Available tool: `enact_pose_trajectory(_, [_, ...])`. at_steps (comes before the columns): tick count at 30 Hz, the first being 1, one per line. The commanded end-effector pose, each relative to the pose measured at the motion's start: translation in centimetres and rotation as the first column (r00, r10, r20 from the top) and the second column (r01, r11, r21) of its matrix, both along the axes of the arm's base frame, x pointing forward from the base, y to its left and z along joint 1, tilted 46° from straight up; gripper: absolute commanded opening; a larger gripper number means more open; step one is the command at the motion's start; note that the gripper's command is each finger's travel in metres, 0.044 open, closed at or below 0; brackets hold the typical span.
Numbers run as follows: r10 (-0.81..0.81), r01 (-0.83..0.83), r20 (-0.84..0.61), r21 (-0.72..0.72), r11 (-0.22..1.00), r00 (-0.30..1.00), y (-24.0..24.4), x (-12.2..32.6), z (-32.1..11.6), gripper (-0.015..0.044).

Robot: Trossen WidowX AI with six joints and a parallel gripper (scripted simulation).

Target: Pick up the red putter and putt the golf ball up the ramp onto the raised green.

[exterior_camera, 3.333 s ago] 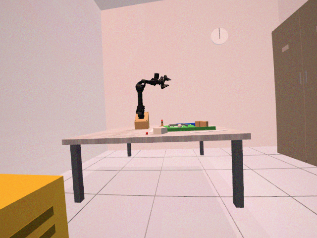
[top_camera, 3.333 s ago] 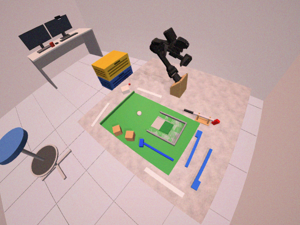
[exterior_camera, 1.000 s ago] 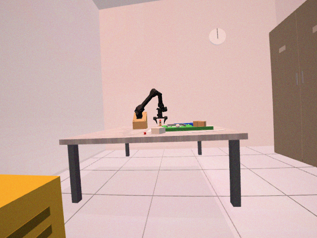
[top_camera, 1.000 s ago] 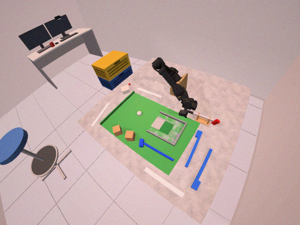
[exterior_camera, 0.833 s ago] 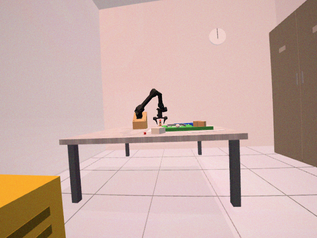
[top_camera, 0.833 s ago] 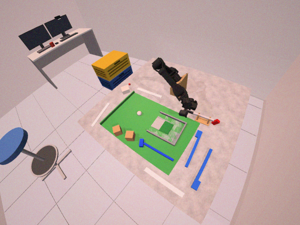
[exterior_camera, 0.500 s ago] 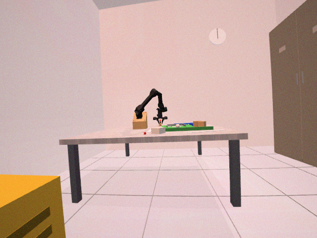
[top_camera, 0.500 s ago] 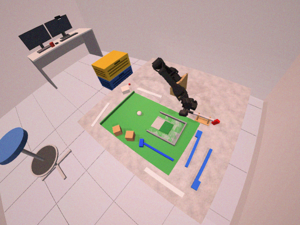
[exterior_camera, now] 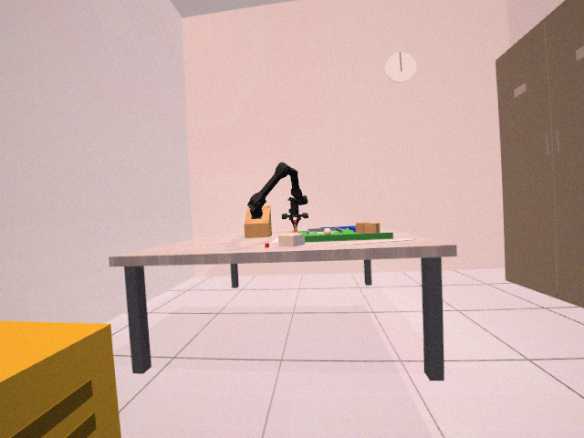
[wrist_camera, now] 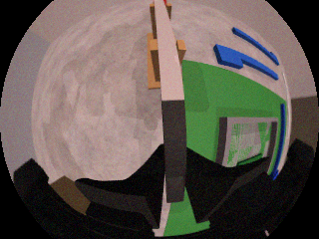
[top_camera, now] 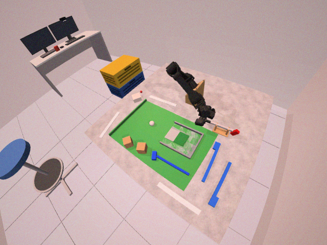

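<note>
The red putter has a red head (top_camera: 235, 131), a pale shaft (wrist_camera: 171, 75) and a dark grip. Its shaft lies along the small wooden stand (top_camera: 222, 131) (wrist_camera: 153, 75); whether it touches the stand is hard to tell. My gripper (top_camera: 204, 122) (exterior_camera: 295, 224) (wrist_camera: 169, 146) points down and is shut on the dark grip end. The white golf ball (top_camera: 152, 123) (exterior_camera: 327, 231) sits on the green mat (top_camera: 132, 121). The pale ramp (top_camera: 171, 133) leads to the raised green (top_camera: 181, 139), with grey rails (top_camera: 174, 149) around them.
A blue putter (top_camera: 172, 165) lies on the mat near two wooden cubes (top_camera: 127, 141) (top_camera: 141, 147). Two more blue putters (top_camera: 211, 163) (top_camera: 223, 179) lie beyond the mat. A pale box (top_camera: 136, 97) (exterior_camera: 290, 240) and a tiny red cube (top_camera: 141, 91) (exterior_camera: 266, 245) sit past its dark green wall (top_camera: 126, 118).
</note>
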State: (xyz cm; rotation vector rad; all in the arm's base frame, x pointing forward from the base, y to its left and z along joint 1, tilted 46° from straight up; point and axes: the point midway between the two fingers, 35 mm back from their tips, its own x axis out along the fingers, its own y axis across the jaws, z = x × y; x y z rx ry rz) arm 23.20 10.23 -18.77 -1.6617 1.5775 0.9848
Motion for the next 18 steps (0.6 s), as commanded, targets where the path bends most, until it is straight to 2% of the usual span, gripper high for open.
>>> enact_pose_trajectory(1, [0.006,-0.006,0.009,0.027,1.0,1.0,2.7,0.4,1.9,0.0])
enact_pose_trajectory(8, [0.005,-0.005,0.007,0.027,1.0,1.0,6.6,-0.2,6.0,0.0])
enact_pose_trajectory(12, [0.012,-0.013,0.01,0.022,1.0,1.0,6.1,-0.1,5.6,0.0])
enact_pose_trajectory(18, [-0.09,0.087,0.087,0.03,0.996,0.992,4.7,2.0,8.4,0.0])
